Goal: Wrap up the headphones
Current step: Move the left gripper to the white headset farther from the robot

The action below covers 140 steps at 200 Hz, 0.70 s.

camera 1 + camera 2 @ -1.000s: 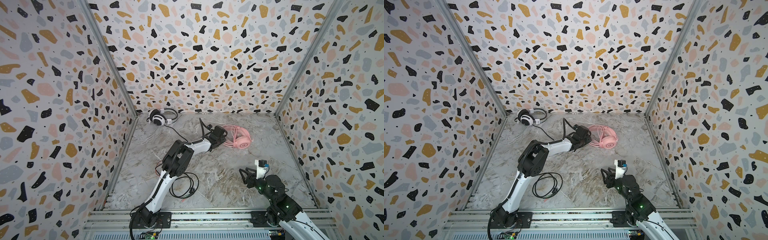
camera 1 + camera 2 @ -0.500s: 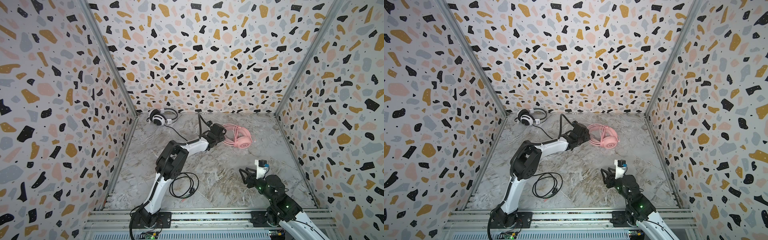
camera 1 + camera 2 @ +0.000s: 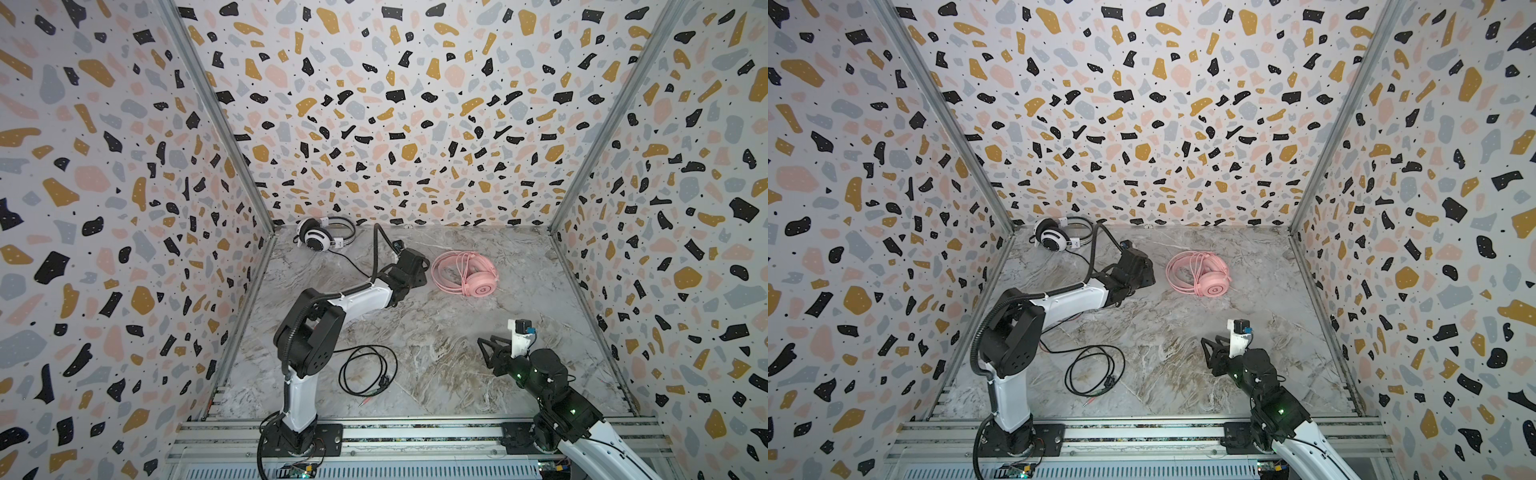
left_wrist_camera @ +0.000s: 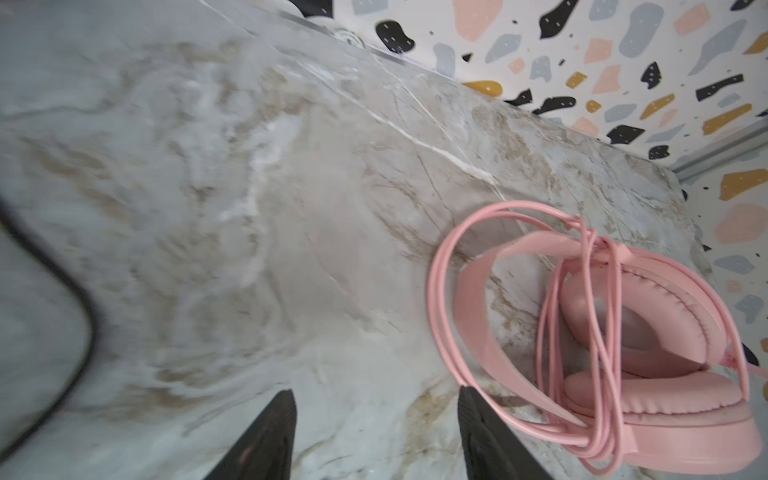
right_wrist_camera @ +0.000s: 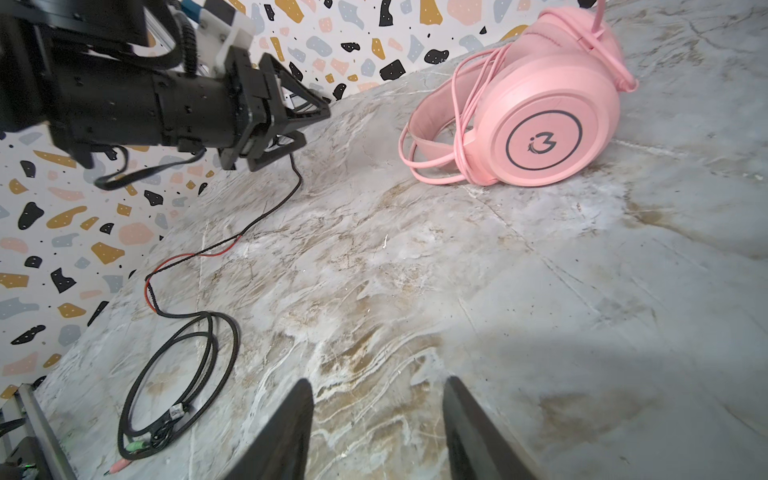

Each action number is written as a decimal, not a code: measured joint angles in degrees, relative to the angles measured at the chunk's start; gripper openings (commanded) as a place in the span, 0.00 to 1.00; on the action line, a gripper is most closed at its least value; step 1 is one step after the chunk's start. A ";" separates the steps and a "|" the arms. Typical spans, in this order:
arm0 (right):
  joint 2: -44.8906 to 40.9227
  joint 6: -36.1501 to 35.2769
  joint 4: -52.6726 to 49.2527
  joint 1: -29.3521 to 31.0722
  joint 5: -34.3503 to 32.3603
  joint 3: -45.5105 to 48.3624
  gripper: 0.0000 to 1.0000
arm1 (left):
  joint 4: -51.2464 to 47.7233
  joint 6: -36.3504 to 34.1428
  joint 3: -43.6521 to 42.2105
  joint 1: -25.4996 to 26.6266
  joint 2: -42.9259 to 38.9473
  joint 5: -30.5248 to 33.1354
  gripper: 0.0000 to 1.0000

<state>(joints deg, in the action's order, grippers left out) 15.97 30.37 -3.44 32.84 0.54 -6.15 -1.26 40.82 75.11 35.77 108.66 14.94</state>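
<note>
Pink headset (image 3: 465, 274) lies on its side at the far middle of the tabletop (image 3: 457, 374). Its pink cable (image 4: 431, 291) is looped loosely around the band and 1 cup. Left jaws sit wide and empty, just left of it, with a gap visible from the right wrist view. Right jaws are also parted and empty, low over bare tabletop at near right.

White-and-black headset (image 3: 316, 239) sits in the far-left corner against the wall. Its black cable (image 5: 238, 336) is not wrapped: it runs under the left arm (image 3: 357, 297) to a loose coil at near left.

Risks:
- Pink loops look slack. A jaw brushing them could likely pull 1 off the band.
- Left arm crosses over the black cable, so a sweep could drag it or the headset.
- The thin cable lies flat on a slick surface, probably hard to pinch.
- The corner leaves little room around the white headset.

Materials:
- Pink cups are smooth matte plastic, round, with a dark ring logo. Cushions are soft and wrinkled, the band flat.
- Black cable looks braided, with a red strand. It ends in 2 small plugs (image 5: 137, 447).
- Tabletop is glossy, marble-patterned.
</note>
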 measured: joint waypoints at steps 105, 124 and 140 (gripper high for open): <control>8.55 -3.50 6.91 0.00 1.99 0.07 0.53 | -3.98 -4.20 0.07 -29.35 -8.15 5.79 0.61; 6.47 -3.78 6.95 0.00 2.75 0.15 0.53 | -7.08 -4.46 6.45 -32.24 -3.63 6.69 0.61; 4.76 -4.04 6.95 0.00 3.37 0.26 0.53 | -9.33 -5.40 12.09 -32.92 0.39 8.17 0.61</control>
<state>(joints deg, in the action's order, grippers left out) 20.73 26.33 3.51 32.84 3.90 -5.89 -10.59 35.42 87.20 2.85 109.06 23.11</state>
